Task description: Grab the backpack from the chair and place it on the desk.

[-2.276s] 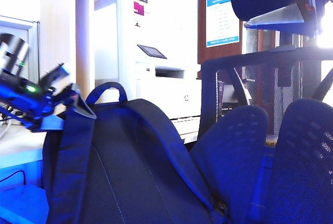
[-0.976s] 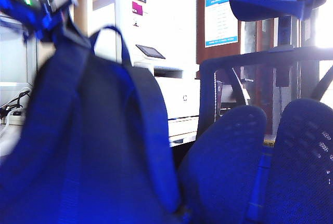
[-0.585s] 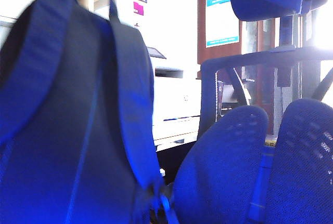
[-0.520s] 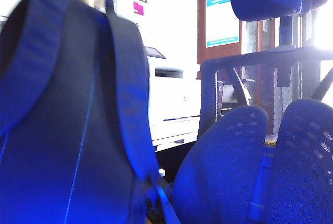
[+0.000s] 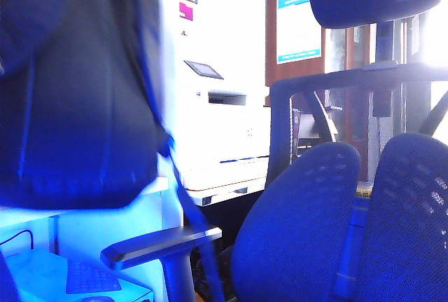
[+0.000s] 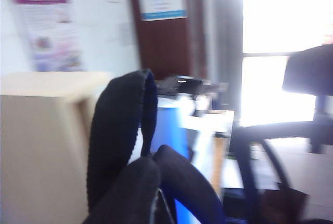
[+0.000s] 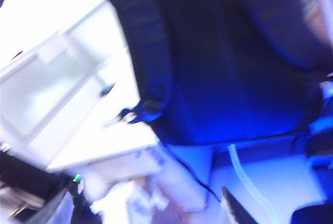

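Exterior view: the backpack (image 5: 77,92) hangs clear of the chair (image 5: 336,232), its dark, blurred body filling the upper left with the long axis near upright and a strap trailing down past the chair's armrest (image 5: 157,244). Its bottom edge sits above the pale desk (image 5: 210,188) edge behind it, so the coming move is, I judge, a carry sideways and away over the desk before lowering.

Left wrist view: the left hand (image 6: 148,193) is closed on the backpack's top loop handle (image 6: 122,130), which arches up over the dark fingertips; the load hangs below, out of sight.

Right wrist view: the right hand (image 7: 151,208) stands wide open and empty beneath the backpack's lower end, white desk surface beside it.
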